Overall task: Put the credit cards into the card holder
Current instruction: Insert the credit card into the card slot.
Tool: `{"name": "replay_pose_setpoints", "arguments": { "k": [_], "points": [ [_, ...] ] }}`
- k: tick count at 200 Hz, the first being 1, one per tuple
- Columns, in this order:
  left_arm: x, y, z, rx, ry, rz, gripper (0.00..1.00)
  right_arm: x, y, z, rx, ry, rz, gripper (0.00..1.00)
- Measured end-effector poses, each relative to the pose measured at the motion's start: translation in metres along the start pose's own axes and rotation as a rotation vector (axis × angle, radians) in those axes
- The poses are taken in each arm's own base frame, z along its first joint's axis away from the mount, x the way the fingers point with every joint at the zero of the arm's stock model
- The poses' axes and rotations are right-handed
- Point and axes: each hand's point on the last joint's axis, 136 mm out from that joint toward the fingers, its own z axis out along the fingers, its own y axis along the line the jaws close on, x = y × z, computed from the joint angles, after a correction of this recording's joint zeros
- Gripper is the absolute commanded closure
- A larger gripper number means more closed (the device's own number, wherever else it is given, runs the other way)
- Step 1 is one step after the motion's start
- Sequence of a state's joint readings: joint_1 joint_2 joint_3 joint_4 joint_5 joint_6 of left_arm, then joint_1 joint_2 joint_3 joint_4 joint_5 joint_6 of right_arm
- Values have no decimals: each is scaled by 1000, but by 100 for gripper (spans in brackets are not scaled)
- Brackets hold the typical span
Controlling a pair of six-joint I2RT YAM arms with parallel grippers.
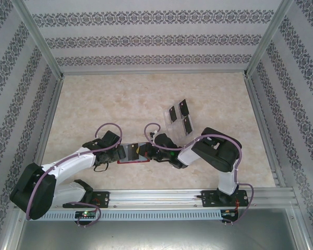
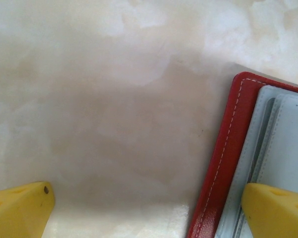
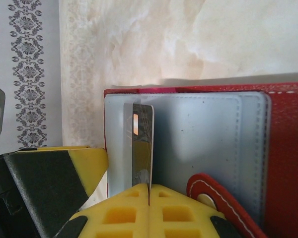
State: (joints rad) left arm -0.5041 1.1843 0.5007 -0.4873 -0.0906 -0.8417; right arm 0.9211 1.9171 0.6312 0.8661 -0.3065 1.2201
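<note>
right gripper [image 3: 149,194]: closed tight on a thin flat dark rectangular card [image 3: 142,144], which lies tilted, face up, over the wallet's pockets.
left gripper [image 2: 149,210]: spread wide and holding nothing; one yellow fingertip [image 2: 275,210] is over a pocket, the other over the bare pale marbled table [image 2: 114,114].
card holder: a small red leather-like folding wallet [image 3: 288,144] lies open between the grippers, grey-blue pockets up.
other cards: three small black cards [image 1: 183,108] sit in a transparent plastic slotted tray [image 1: 166,115] beyond the right arm.
</note>
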Motion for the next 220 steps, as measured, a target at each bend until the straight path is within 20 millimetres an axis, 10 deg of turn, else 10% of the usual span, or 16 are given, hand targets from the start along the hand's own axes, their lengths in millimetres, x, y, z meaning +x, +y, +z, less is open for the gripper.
{"name": "replay_pose_setpoints", "arguments": {
  "k": [40, 91, 145, 220],
  "points": [
    [0, -1, -1, 10, 2, -1, 1, 0, 4, 0, 5, -1, -3, 71],
    [-3, -3, -7, 12, -1, -3, 0, 4, 9, -8, 81, 8, -45, 57],
    [-20, -3, -22, 59, -53, -64, 0, 5, 2, -13, 241, 46, -107, 56],
    [6, 12, -11, 39, 21, -60, 0, 16, 5, -12, 339, 110, -167, 56]
  ]
}}
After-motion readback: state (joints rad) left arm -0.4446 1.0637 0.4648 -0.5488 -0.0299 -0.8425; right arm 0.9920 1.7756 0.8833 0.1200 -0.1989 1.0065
